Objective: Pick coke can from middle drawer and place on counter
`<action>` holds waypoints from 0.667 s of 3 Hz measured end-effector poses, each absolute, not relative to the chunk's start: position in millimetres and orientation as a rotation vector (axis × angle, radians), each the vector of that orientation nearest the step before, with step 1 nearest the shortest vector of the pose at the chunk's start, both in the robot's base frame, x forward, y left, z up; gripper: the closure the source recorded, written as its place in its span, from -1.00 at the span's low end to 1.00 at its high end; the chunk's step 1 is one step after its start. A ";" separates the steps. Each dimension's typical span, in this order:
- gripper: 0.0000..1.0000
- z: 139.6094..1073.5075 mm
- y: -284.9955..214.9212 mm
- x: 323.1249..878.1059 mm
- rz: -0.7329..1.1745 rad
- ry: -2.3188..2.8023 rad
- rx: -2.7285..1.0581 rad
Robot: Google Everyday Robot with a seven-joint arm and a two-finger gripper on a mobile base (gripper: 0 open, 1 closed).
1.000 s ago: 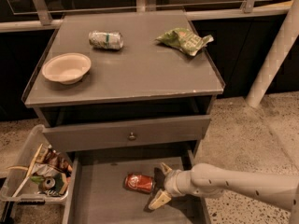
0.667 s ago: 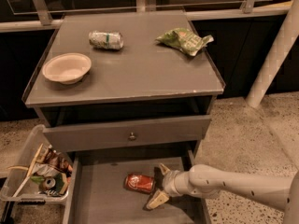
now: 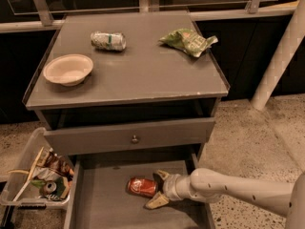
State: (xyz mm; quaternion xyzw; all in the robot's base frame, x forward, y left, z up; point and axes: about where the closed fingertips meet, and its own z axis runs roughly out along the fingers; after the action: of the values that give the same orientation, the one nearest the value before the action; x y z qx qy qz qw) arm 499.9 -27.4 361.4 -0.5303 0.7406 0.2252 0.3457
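The coke can point(image 3: 141, 186), red with silver ends, lies on its side on the floor of the open middle drawer point(image 3: 102, 204). My gripper point(image 3: 158, 189) reaches in from the right on a white arm. Its fingers point(image 3: 156, 202) are spread open, one above and one below the can's right end, close to it. The counter point(image 3: 138, 75) is the grey cabinet top above the drawer.
On the counter sit a white bowl point(image 3: 68, 69) at the left, a silver-and-green can point(image 3: 108, 40) lying at the back, and a green chip bag point(image 3: 188, 42) at the back right. A closed drawer front with a knob point(image 3: 135, 139) overhangs the open drawer. A clear bin of trash point(image 3: 40, 180) stands left.
My gripper has crept slightly left, closer around the can's right end. The can has not moved.
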 end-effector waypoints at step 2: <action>0.28 361.4 -27.3 499.8 0.585 1.922 -1.377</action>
State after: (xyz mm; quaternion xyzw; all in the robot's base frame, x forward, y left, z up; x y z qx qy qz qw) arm 499.8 -27.3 361.4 -0.5304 0.7406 0.2252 0.3457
